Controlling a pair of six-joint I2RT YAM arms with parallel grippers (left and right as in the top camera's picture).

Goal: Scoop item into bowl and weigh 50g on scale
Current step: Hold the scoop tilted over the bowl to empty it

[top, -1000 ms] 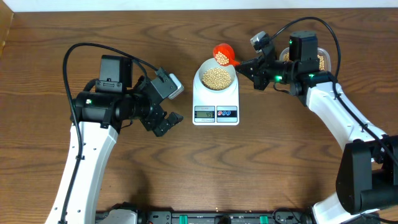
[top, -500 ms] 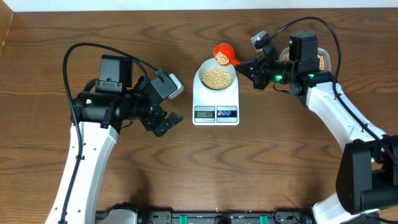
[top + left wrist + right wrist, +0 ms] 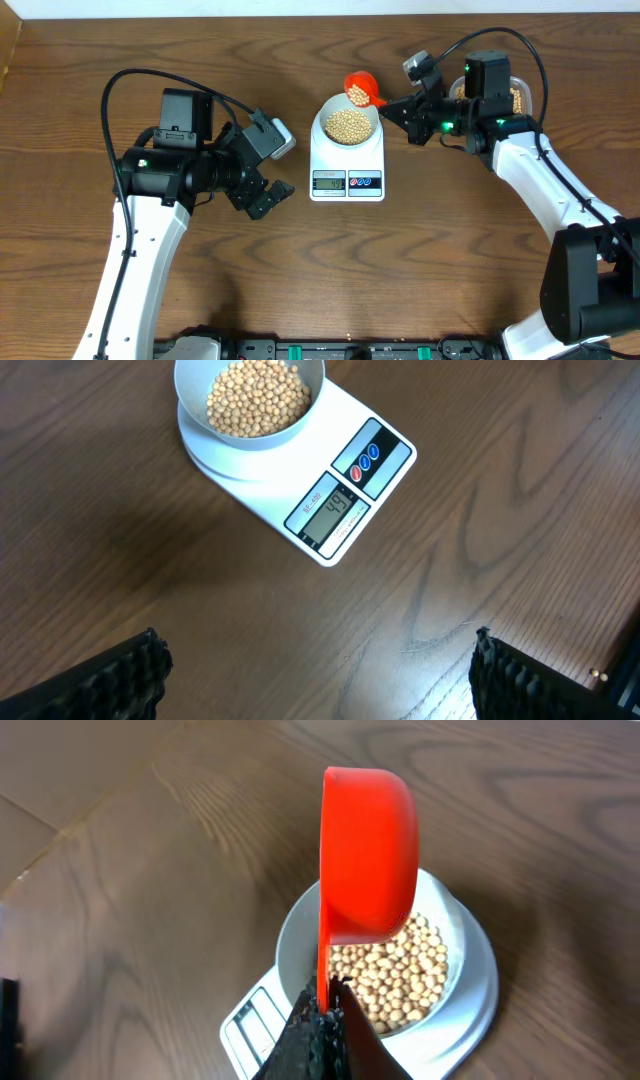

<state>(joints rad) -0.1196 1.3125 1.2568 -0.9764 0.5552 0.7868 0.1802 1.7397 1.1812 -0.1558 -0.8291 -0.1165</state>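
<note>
Hovering left of the scale (image 3: 325, 160): left end effector (image 3: 320, 685), spread wide, empty, out of the pour's way. Centre: scale, bowl (image 3: 322, 125) seated on its platform, beans (image 3: 348, 123) inside so the weight reads. Red scoop (image 3: 360, 87) tipped over the bowl's far rim, handle pinched by right end effector (image 3: 392, 108), likely for trickling. Far right: clear tub (image 3: 517, 97). Open worktop (image 3: 450, 260) all round.

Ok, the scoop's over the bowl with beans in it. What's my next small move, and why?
Probably roll the right tool a touch so the red scoop trickles a few beans into the bowl, then pause. The scoop hangs over the bowl's far rim with beans in it, the bowl is well filled, and the scale seems to read just short of target.
</note>
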